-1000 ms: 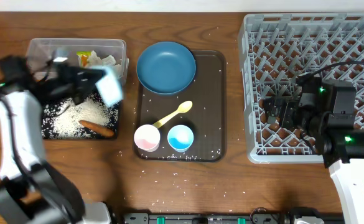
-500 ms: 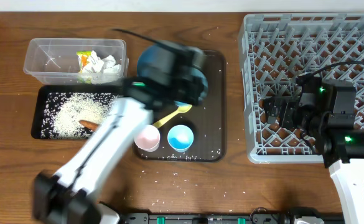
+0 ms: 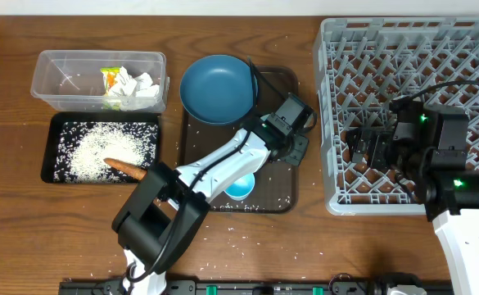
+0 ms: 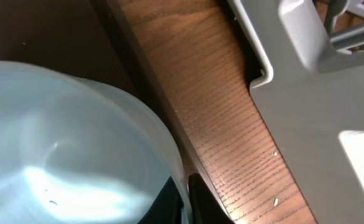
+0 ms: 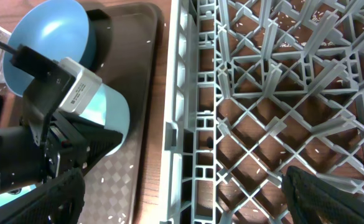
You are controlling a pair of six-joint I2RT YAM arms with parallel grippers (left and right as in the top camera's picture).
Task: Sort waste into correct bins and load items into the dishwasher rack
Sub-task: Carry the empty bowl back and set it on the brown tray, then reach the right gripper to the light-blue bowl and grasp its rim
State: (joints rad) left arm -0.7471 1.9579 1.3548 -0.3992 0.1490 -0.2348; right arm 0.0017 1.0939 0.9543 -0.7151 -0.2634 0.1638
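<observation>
My left gripper (image 3: 292,146) hangs over the right side of the brown serving tray (image 3: 278,82), close to the dishwasher rack (image 3: 411,49). It is shut on the rim of the pale blue-white bowl (image 4: 63,143), whose wall sits between the two fingers (image 4: 197,202). The right wrist view shows that bowl (image 5: 110,115) beside the rack's left wall (image 5: 191,124). My right gripper (image 5: 194,199) stands open over the rack's left edge, holding nothing. The dark blue dish (image 3: 217,88) lies on the tray's far end. The blue cup (image 3: 239,187) peeks out under my left arm.
The clear tub (image 3: 67,74) holds white tissues (image 3: 134,82) and a yellow-green wrapper (image 3: 110,78). In front of it, the black tray (image 3: 52,160) carries rice (image 3: 108,143) and the carrot (image 3: 126,166). Loose grains dot the table (image 3: 223,266).
My left arm has swung from the bins at the left across to the right side of the brown tray, carrying the bowl. The right arm has not moved.
</observation>
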